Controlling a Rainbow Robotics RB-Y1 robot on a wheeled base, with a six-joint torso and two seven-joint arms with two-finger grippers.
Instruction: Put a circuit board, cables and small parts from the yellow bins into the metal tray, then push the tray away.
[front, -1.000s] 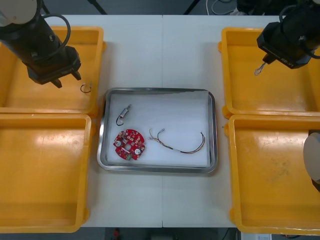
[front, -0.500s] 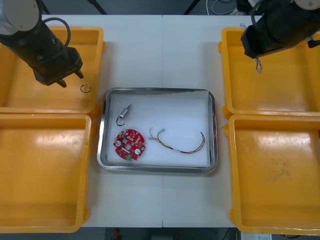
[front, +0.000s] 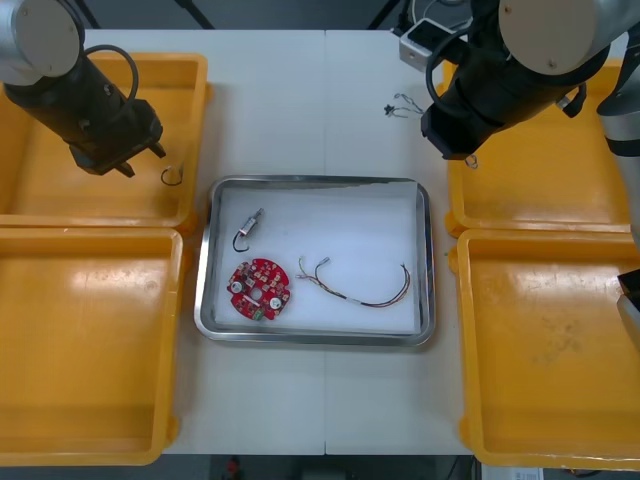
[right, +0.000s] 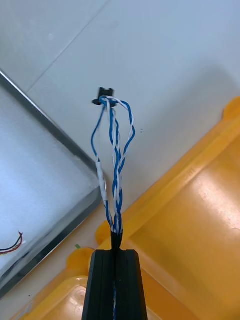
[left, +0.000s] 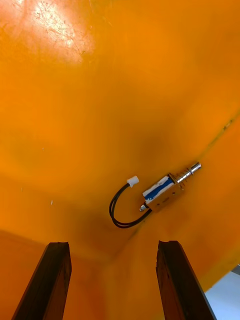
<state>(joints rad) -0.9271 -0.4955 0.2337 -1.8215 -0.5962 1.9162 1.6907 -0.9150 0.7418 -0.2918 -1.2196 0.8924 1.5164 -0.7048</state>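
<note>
Right hand (front: 468, 157) sits at upper right of the front view, above the inner rim of the upper-right yellow bin (front: 560, 195), just off the far right corner of the metal tray (front: 425, 260). Its fingers are pinched almost together on a blue and white twisted cable (right: 114, 165). The cable's black connector end hangs over bare tabletop (front: 330, 110), not yet over the tray.

Left hand (front: 125, 160) is at upper left, low in the upper-left yellow bin (front: 90, 200), fingers spread wide, holding nothing. A small metal part with black lead (left: 160, 192) lies on the bin floor just ahead of them.

Tray contents: round red circuit board (front: 259, 290), red and yellow cable (front: 360, 288), one small metal part (front: 248, 230).

Judgement: past halfway. Left to do: drop the twisted cable, perhaps add the bin part, push the tray away.
</note>
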